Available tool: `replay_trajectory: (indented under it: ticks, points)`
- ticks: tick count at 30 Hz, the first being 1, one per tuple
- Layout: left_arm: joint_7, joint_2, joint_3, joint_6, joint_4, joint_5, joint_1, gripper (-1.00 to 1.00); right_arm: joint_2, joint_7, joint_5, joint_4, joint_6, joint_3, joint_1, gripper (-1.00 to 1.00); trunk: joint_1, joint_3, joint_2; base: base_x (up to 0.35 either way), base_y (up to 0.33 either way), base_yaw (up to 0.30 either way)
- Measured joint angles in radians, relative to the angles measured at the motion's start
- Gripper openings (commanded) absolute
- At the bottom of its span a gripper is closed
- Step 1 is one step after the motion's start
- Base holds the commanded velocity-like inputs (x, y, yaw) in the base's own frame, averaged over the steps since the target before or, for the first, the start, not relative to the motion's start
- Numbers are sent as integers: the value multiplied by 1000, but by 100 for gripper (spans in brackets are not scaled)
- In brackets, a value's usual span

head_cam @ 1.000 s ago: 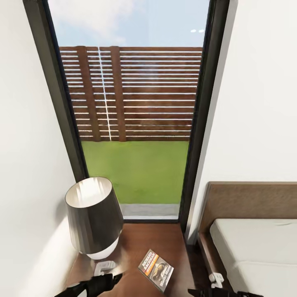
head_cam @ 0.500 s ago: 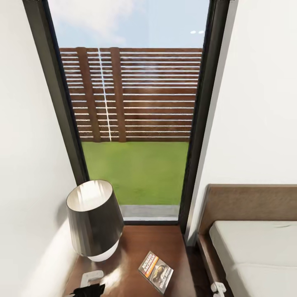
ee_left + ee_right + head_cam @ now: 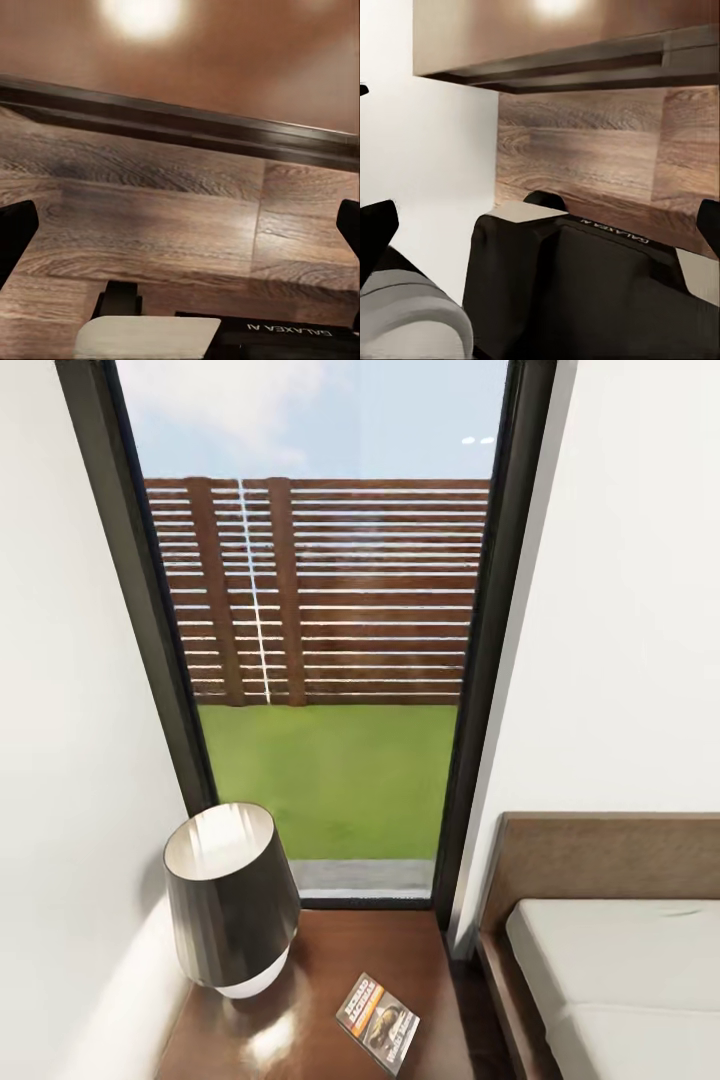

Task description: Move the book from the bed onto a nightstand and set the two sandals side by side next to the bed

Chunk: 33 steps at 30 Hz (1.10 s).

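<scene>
The book point(image 3: 378, 1022), dark with an orange band, lies flat on the glossy top of the nightstand point(image 3: 400, 950), near its front right part. To the right stands the bed point(image 3: 620, 960), its pale mattress bare in the part I see. My left gripper point(image 3: 180, 240) is open over the plank floor, with a dark wooden edge point(image 3: 187, 127) ahead of it. My right gripper point(image 3: 540, 232) is open too, its black fingertips point(image 3: 375, 232) wide apart and nothing between them. The sandals are out of view.
A dark-shaded lamp point(image 3: 230, 900) takes up the nightstand's left half. Behind it rises a tall dark-framed window point(image 3: 330, 660). White walls close in on the left and right. The bed's headboard point(image 3: 600, 855) meets the right wall. My own black base point(image 3: 585, 292) sits under the right wrist.
Both grippers, seen at the bottom edge of the head view a second ago, have dropped out of it. The camera has shifted slightly, so the scene sits a little lower. The book has not moved.
</scene>
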Motion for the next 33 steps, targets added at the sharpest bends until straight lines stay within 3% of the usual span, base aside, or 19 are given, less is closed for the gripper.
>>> replay_trajectory:
  ticks: [20, 33]
  points:
    - [-3, 2, 1, 2, 0, 0, 122, 100, -1, -4, 0, 0, 1, -1, 93, 100, -77, 63, 140, 0, 0, 0]
    - [-1, 4, 2, -6, -2, -3, 130, 100, 5, -4, -1, -2, 0, -2, 96, 100, -77, 63, 140, 0, 0, 0]
